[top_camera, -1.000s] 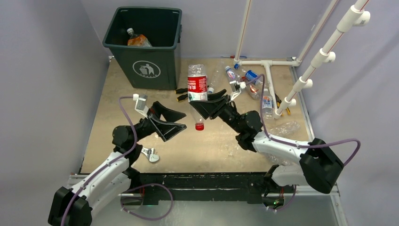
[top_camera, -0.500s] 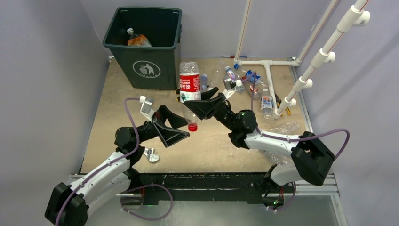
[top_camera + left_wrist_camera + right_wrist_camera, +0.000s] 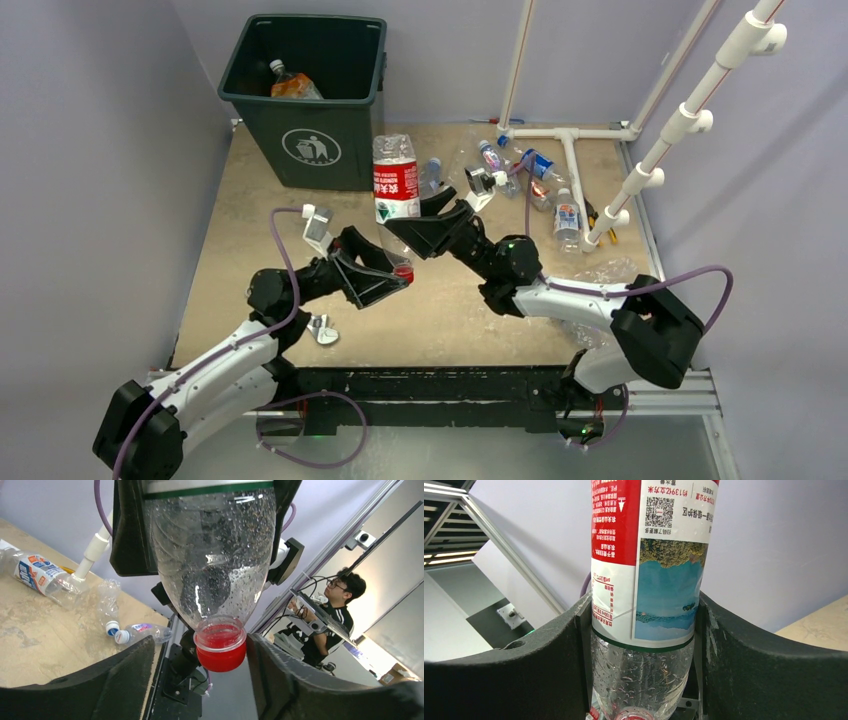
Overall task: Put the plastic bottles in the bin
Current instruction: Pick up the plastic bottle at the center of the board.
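Top view, held bottle: the large clear plastic bottle with a red label (image 3: pixel 396 180) hangs upside down over the middle of the beige worktop (image 3: pixel 250 220), with its red cap (image 3: pixel 403 272) lowest.
Top view, right gripper: the right gripper (image 3: pixel 418 232) is clamped on the bottle just below the label.
Top view, left gripper: the left gripper (image 3: pixel 388 275) has one jaw on either side of the red cap.
Top view, bin: the dark green-grey square plastic bin (image 3: pixel 330 150) stands at the far left corner, with an orange-labelled bottle (image 3: pixel 292 85) lying inside.
Top view, loose bottles: several small clear bottles (image 3: pixel 545 175) lie at the far right beside the white pipe frame (image 3: pixel 570 150).
Left wrist view, cap: the red cap sits between the black fingers (image 3: pixel 125 680). One finger is clear of it and the other is just beside it, so the left gripper is not clenched.
Left wrist view, worktop: a blue-labelled bottle (image 3: pixel 37 575) and a crumpled one (image 3: pixel 135 632) lie flat.
Right wrist view, grip: both fingers (image 3: pixel 549 665) press the bottle's sides at the label's lower edge.
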`<state>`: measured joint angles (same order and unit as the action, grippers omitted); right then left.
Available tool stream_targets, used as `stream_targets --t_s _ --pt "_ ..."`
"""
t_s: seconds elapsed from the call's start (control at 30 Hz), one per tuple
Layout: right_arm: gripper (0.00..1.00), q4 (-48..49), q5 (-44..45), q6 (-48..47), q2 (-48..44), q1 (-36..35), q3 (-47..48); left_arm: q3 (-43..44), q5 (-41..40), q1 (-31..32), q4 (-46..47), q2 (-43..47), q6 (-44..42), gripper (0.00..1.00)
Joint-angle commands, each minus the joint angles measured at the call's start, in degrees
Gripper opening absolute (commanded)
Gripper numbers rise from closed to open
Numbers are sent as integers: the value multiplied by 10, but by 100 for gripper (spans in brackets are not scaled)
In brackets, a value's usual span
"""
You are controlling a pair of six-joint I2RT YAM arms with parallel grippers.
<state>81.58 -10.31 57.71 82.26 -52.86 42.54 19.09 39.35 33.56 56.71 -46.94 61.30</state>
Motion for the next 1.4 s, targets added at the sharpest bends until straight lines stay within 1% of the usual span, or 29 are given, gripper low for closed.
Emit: stream_targets --t_s 0.0,0.1,0.23,0.33,0.53,0.63,0.67,0.7,0.8,0.83,0.87,0.9,1.0,1.03,1.07,1.1,1.17,1.2,1.23,1.3,1.37 --pt "59 32 -13 2 -2 -6 21 24 -22 5 33 4 -12 63" --pt "59 30 -11 -2 -4 -7 16 27 -28 7 37 7 -11 57" --pt "58 26 -9 -5 -2 -8 14 30 -31 9 38 8 -9 53" --pt "58 26 -9 -5 2 -8 15 30 -28 10 38 8 -10 46" --pt "59 15 -13 -12 -1 -9 15 33 -19 12 35 7 -11 21" --pt "61 -7 -14 -25 -17 -9 10 37 -17 11 19 12 -20 10" --pt "65 -17 -16 -30 -24 -9 9 39 -18 11 11 13 -23 4" --pt "71 -25 -20 -34 -29 -9 9 40 -20 11 6 15 -26 0" --pt "95 -64 -35 -49 -51 -9 11 44 -25 12 -7 19 -32 0" --pt "98 -87 -35 -58 -66 -9 11 46 -26 11 -15 21 -37 0" --pt "99 -118 -35 -70 -81 -9 11 49 -28 11 -28 24 -45 0" --pt "99 -149 -36 -81 -97 -9 11 57 -31 11 -49 27 -66 0" --pt "99 -263 -16 -135 -168 -9 8 102 -48 12 -169 36 -140 0" --pt "99 -323 2 -166 -198 -8 15 125 -60 11 -228 39 -174 0" --pt "99 -387 28 -197 -229 -8 26 158 -77 11 -328 41 -220 0" --pt "99 -462 54 -225 -262 -8 37 193 -96 11 -399 41 -265 0" --pt "99 -582 120 -283 -323 -8 60 262 -152 12 -528 37 -362 0" --pt "99 -631 150 -301 -352 -8 67 298 -196 12 -603 29 -408 0" --pt "99 -672 170 -322 -383 -8 73 333 -241 12 -654 21 -450 0" --pt "99 -743 208 -358 -435 -8 87 390 -320 12 -733 -3 -521 0" --pt "99 -822 242 -376 -477 -8 105 433 -377 13 -770 -23 -566 0"
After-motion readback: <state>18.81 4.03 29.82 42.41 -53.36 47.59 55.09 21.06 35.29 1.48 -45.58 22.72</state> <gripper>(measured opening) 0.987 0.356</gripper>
